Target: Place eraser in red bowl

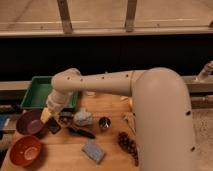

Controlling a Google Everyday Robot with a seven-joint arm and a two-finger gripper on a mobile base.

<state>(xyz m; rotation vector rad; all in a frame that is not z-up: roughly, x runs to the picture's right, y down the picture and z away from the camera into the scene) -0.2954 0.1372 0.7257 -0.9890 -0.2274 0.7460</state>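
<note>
- The gripper (pixel 51 119) hung near the surface's left edge, jaws closed over the eraser (pixel 53 126).
- The eraser looked light and stiff, best pinched across its flat sides.
- The red bowl (pixel 26 150) waited at the front-left corner.

The gripper (pixel 50 120) hangs shut on the eraser (pixel 53 126) — purple bowl (pixel 30 122) at its left, red bowl (pixel 26 150) below-left, sponge (pixel 93 150) off right.

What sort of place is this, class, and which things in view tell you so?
Probably a lab or test room by a window: a wooden table set with a red bowl, a green tray and a sponge, the robot's claw low above its left side.
</note>
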